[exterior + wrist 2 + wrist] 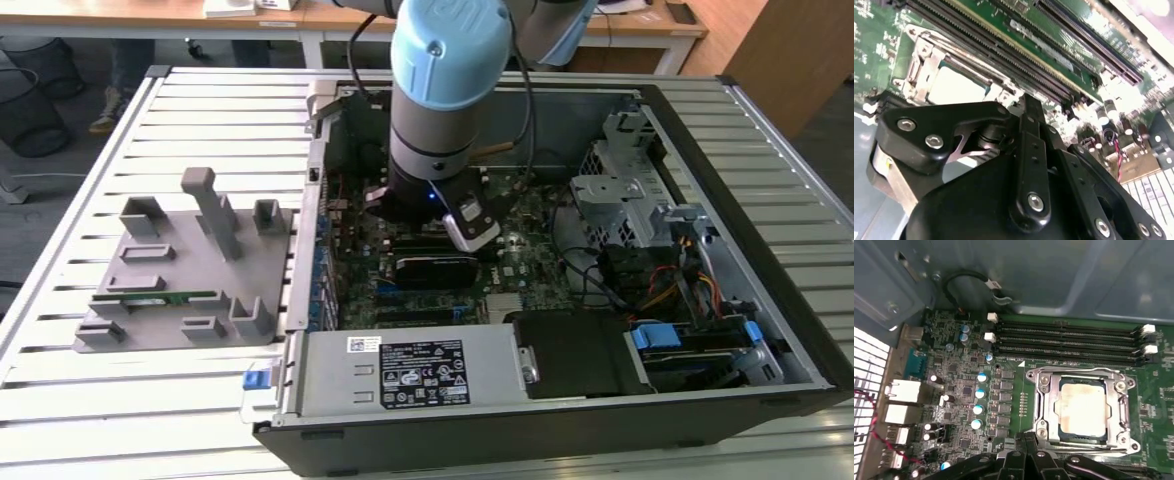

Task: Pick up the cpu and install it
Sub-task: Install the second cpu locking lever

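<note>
Gripper (1026, 452), jaws apparently clenched and empty, poised just short of the cpu (1083, 407) seated in its socket frame (1041, 390), memory slots (1069, 342) beyond; pressing squarely would likely keep it level.

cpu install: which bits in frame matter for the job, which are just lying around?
Job:
- cpu, seated in its socket frame on the motherboard
- claw, hanging just beside the socket

Lying about:
- grey fixture tray outside the case, with a green memory stick
- empty memory slots
- power supply
</note>
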{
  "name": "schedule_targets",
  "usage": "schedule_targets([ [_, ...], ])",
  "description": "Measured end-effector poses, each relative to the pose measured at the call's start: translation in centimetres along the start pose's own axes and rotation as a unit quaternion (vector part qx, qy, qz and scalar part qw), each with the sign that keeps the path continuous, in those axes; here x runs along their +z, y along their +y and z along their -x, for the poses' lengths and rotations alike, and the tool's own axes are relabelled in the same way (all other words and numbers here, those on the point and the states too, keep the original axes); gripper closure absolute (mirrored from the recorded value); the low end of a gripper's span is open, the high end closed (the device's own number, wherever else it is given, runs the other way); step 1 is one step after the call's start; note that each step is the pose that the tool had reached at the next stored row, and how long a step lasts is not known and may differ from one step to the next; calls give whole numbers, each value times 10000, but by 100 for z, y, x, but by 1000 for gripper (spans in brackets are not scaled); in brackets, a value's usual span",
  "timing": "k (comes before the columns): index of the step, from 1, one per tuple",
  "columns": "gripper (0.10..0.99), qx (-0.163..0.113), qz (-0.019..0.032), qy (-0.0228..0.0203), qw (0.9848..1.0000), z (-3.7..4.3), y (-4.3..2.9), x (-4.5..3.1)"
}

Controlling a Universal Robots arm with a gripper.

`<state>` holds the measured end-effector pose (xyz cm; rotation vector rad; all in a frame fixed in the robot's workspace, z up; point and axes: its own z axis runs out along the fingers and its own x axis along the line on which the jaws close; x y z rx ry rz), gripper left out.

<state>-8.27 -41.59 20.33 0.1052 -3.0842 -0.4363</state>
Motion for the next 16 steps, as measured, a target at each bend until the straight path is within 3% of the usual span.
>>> schedule_targets([
  [4, 980, 0, 5, 0, 10000, -2, 24, -84],
  [12, 980, -3, 81, -5, 10000, -5, 83, -289],
  [16, 980, -3, 87, -5, 10000, -6, 111, -386],
])
